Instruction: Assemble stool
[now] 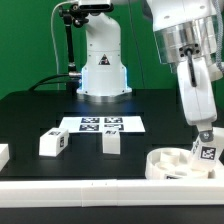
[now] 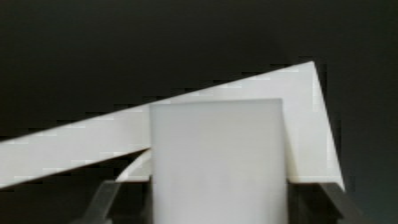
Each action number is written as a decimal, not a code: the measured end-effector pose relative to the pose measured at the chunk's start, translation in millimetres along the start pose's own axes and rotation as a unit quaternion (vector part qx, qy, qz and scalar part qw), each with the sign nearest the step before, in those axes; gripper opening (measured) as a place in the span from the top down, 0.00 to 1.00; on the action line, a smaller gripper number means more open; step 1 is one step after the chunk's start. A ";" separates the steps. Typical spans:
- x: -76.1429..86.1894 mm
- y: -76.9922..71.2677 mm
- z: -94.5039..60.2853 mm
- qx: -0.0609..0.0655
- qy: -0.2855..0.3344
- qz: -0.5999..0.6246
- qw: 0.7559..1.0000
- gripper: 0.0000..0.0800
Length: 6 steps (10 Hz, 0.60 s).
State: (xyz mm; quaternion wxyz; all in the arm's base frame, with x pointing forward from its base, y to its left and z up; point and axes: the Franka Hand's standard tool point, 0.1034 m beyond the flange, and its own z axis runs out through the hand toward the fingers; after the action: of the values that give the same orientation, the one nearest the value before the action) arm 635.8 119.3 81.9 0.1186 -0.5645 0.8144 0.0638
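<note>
The stool's round white seat lies at the front on the exterior view's right, its hollow side up. My gripper hangs over the seat's right part, shut on a white tagged leg that leans at a slant with its lower end at the seat. Two more legs lie loose on the black table further to the left. In the wrist view the held leg fills the gap of the gripper, with dark fingers against both of its sides. Where the leg meets the seat is hidden.
The marker board lies flat mid-table in front of the robot base. A long white rail runs along the front edge, and a white block sits at the far left. Behind the leg is a white pointed surface.
</note>
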 end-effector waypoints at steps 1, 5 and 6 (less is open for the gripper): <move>-1.7 0.6 0.1 0.000 -0.002 0.049 0.999 0.57; -4.4 2.1 1.1 -0.002 -0.016 0.105 0.994 0.57; -6.2 3.1 1.5 -0.003 -0.018 0.097 0.995 0.50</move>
State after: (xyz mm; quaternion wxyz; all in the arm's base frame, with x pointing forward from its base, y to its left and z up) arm 635.2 126.3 82.0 0.1248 -0.4822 0.8628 0.0871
